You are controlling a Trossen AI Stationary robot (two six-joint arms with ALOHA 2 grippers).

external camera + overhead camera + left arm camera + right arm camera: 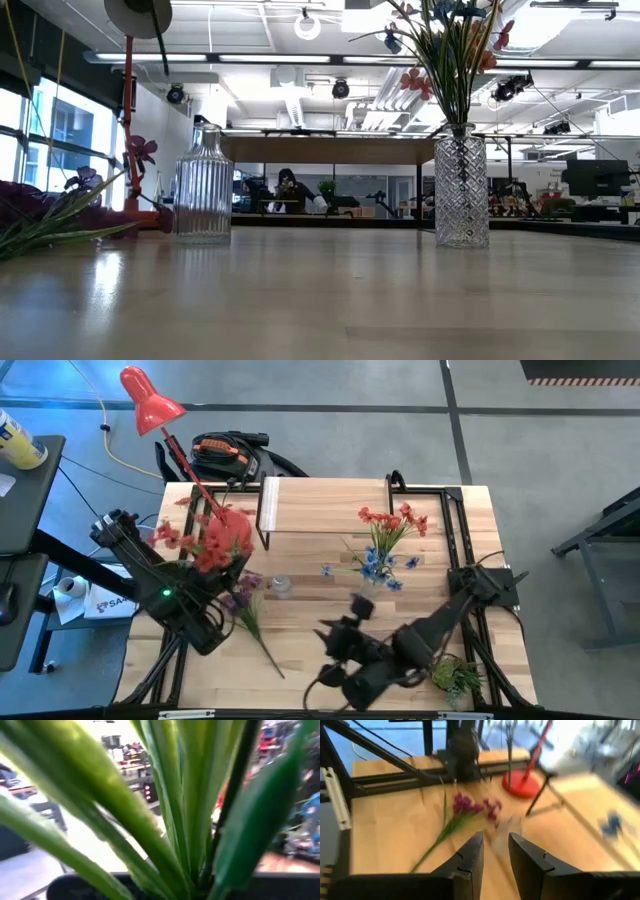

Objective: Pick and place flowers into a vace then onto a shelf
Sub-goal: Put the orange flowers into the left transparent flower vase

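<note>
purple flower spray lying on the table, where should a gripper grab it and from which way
Probably the bare green stem of the purple spray, midway between blossoms and tip, coming straight down from above. It lies flat on the table, blossoms beside the left gripper; the stem end is free. The right gripper, open, already faces it.

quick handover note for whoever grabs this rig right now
Left claw: at the table's left, green stems filling its camera, red spray beside its arm.
Right claw: open, empty, pointing at the ribbed vase.
Done: red and blue flowers stand in the cut-glass vase.
Left: purple spray lies on the table, ribbed vase is empty, nothing is on the shelf.
</note>
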